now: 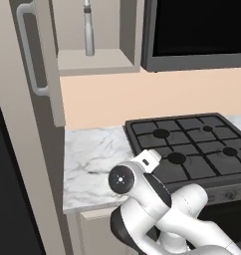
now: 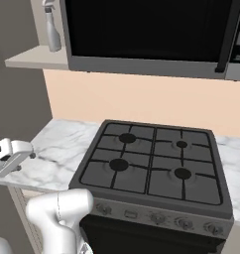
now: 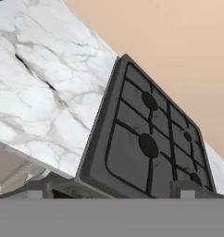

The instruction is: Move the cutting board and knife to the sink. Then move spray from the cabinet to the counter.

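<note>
Standing upright in open cabinet (image 1: 95, 60), spray (image 1: 88, 30), pincer (image 3: 111, 189) spread wide, empty

Even, soft, shadow-poor light fills all three rendered pictures, with no visible lamp and no glare. The marble desk (image 1: 95, 159) reads bright and its grey veins stay crisp. The stovetop (image 2: 151, 163) is matte dark grey, its grates cleanly outlined. The microwave (image 2: 147, 30) front is flat black without reflections. The open cabinet (image 1: 95, 55) is slightly shaded inside, around the spray (image 1: 88, 30). Edges look mildly jagged and coarse; the hand view is tilted, not blurred.
</note>
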